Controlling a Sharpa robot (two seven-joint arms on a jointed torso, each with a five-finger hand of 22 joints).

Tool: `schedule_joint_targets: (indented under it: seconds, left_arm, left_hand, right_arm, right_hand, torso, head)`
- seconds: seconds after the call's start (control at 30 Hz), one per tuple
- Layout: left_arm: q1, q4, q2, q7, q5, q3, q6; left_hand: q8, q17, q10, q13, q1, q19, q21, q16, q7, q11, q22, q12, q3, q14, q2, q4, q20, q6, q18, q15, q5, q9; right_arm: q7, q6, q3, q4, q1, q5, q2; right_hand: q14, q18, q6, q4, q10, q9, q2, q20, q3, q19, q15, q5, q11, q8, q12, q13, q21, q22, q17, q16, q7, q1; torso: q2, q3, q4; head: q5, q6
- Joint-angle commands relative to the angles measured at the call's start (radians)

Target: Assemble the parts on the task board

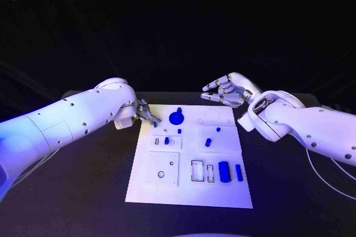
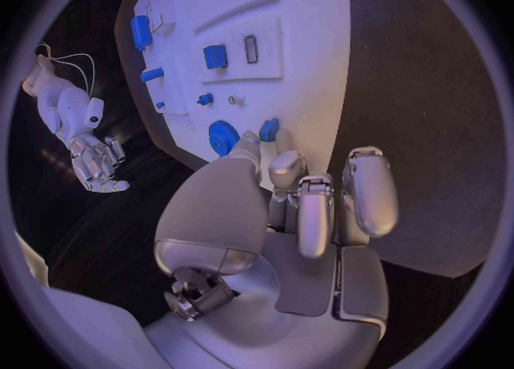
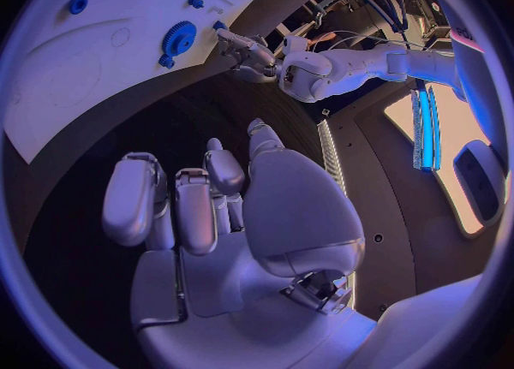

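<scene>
Looking down from the head, the white board [image 1: 189, 160] lay mid-table with blue parts on it; a blue gear [image 1: 176, 117] sat near its far edge. The left hand [image 1: 145, 113] hovered at the board's far left corner, the right hand [image 1: 226, 91] beyond its far right corner, fingers curled, holding nothing. From the left wrist, its fingers [image 2: 311, 206] were bent inward and empty beside the gear [image 2: 223, 136]. From the right wrist, the fingers [image 3: 193, 202] curled loosely over dark table.

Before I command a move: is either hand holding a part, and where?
Nothing is held. The left hand hovers beside the blue gear, fingers curled, empty; the right hand is open off the white task board.
</scene>
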Motion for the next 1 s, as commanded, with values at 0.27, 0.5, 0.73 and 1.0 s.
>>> schedule_joint_targets:
  seconds: [0.27,0.5,0.73,1.0]
  left_arm:
    - [0.0,-0.012,0.009,0.011,0.001,0.0,0.028]
    - [-0.001,-0.019,0.016,0.015,0.007,0.0,0.027]
    - [-0.001,-0.022,0.019,0.006,0.009,0.0,0.024]
    - [-0.001,-0.022,0.02,-0.004,0.01,0.0,0.027]
  left_hand:
    - [0.0,0.263,0.008,-0.001,0.025,0.007,0.007,0.003,-0.002,-0.001,0.013,0.006,0.021,0.105,0.008,0.002,0.001,0.01,-0.003,-0.001,0.002,-0.006]
    - [0.0,0.263,0.007,-0.004,0.067,0.008,0.007,0.003,-0.005,-0.004,0.016,0.005,0.059,0.105,0.023,-0.011,-0.002,0.007,-0.003,-0.004,0.001,-0.014]
    - [0.0,0.263,0.007,-0.004,0.085,0.009,0.007,0.003,-0.006,-0.005,0.017,0.005,0.083,0.105,0.03,-0.016,-0.003,0.005,-0.003,-0.005,0.001,-0.019]
    - [-0.001,0.263,0.004,-0.008,0.149,0.01,0.007,0.003,-0.012,-0.011,0.02,0.001,0.157,0.105,0.035,-0.055,-0.007,-0.003,-0.003,-0.01,0.005,-0.027]
  right_arm:
    - [0.005,0.014,0.0,0.0,0.0,-0.001,0.002]
    - [0.004,0.017,0.0,0.0,0.0,-0.001,0.004]
    - [0.003,0.014,0.0,0.0,0.0,-0.001,0.005]
    - [-0.001,0.01,0.0,0.0,0.0,-0.001,0.004]
  right_hand:
    - [0.063,0.006,0.005,-0.003,-0.007,0.002,0.003,0.0,-0.005,-0.003,0.003,0.006,-0.001,0.001,0.0,0.0,-0.004,0.0,0.072,-0.006,0.0,0.004]
    - [0.063,0.006,0.005,-0.003,-0.007,0.002,0.003,0.0,-0.006,-0.004,0.003,0.006,-0.001,0.001,0.0,-0.001,-0.004,-0.001,0.072,-0.006,0.0,0.004]
    - [0.063,0.006,0.005,-0.003,-0.007,0.002,0.003,0.0,-0.006,-0.003,0.003,0.005,-0.001,0.001,0.0,0.0,-0.004,0.0,0.072,-0.006,0.0,0.005]
    - [0.063,0.006,0.005,-0.004,-0.006,0.002,0.005,0.0,-0.006,-0.003,0.003,0.004,-0.002,0.001,0.001,0.0,-0.003,0.001,0.073,-0.005,0.0,0.007]
  torso:
    - [0.0,0.0006,-0.0005]
    - [0.0,0.0002,0.0002]
    - [0.0,-0.0001,-0.0001]
    - [0.0,0.0,-0.0003]
  head:
    - [0.0,0.0]
    - [0.0,-0.001]
    - [-0.001,-0.001]
    - [-0.002,-0.004]
